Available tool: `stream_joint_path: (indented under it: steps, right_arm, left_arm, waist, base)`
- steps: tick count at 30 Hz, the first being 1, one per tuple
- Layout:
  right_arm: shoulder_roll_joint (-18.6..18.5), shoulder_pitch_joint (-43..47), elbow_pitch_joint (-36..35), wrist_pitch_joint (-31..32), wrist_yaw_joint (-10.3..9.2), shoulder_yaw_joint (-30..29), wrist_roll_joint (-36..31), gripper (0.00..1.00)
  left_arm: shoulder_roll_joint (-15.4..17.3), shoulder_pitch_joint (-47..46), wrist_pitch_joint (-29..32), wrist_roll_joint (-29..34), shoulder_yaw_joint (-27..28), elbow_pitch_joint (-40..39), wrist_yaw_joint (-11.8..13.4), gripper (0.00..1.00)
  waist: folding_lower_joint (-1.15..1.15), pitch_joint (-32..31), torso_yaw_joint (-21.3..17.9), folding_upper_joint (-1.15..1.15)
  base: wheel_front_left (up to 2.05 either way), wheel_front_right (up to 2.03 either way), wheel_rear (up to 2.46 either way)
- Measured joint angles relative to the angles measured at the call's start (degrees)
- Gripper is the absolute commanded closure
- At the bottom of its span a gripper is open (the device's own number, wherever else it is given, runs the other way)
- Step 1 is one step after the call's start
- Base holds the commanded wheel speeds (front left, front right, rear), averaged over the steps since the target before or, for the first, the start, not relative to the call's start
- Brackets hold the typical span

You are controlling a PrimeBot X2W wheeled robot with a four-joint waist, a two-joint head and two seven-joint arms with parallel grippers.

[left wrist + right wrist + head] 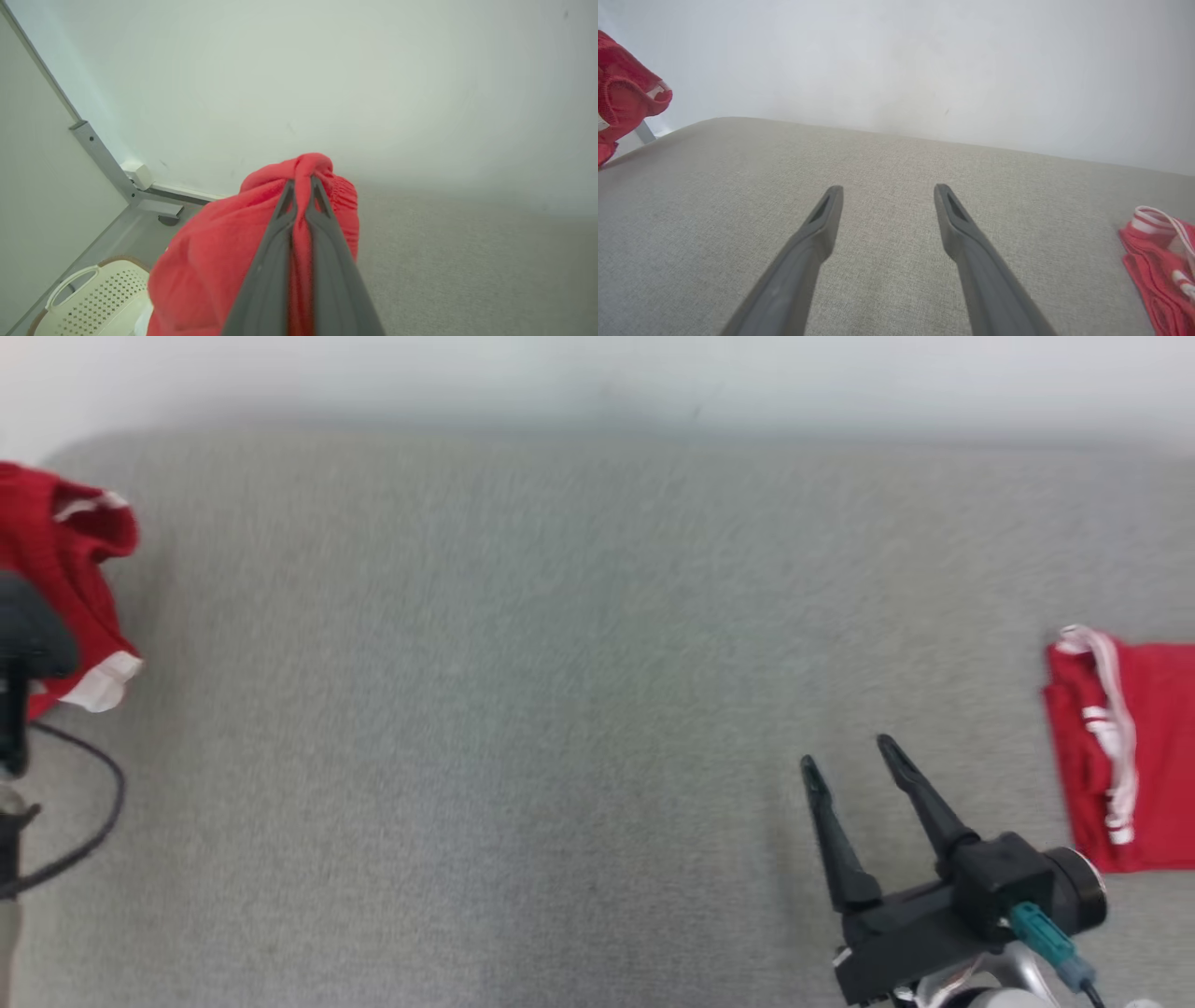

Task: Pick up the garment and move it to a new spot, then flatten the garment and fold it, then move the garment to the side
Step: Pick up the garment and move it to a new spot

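Left gripper (pixel 303 186) pinches the bunched red garment (pixel 201 261); right gripper (pixel 845 750) hangs wide open, empty.
Carry it clear over the grey surface (pixel 523 709) before you release.

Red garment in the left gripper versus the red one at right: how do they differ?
The crumpled red garment hangs clamped in the shut left gripper; the folded red white-striped garment lies flat on the grey fabric surface, untouched, beside the open right gripper. The first is at the head view's left, the second at its right. Both are red with white trim.
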Motion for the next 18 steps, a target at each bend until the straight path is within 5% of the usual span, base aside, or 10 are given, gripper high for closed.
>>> stream_joint_path:
  steps: [8,18]
  right_arm:
    - [0.97,2.66,1.80,-2.04,0.00,-8.04,-1.07,0.00]
    - [1.03,2.98,1.67,-2.09,0.00,-7.12,0.40,0.00]
  left_arm:
    - [-4.15,7.99,5.05,-0.33,-4.17,-24.68,-0.33,1.00]
    - [-9.93,23.95,11.03,-4.26,-4.39,-55.45,6.89,1.00]
  waist:
    - [-0.01,-9.45,-5.35,-0.01]
    - [0.00,-12.76,-14.90,0.00]
  base:
    - [0.00,0.00,0.00]
    - [0.00,0.00,0.00]
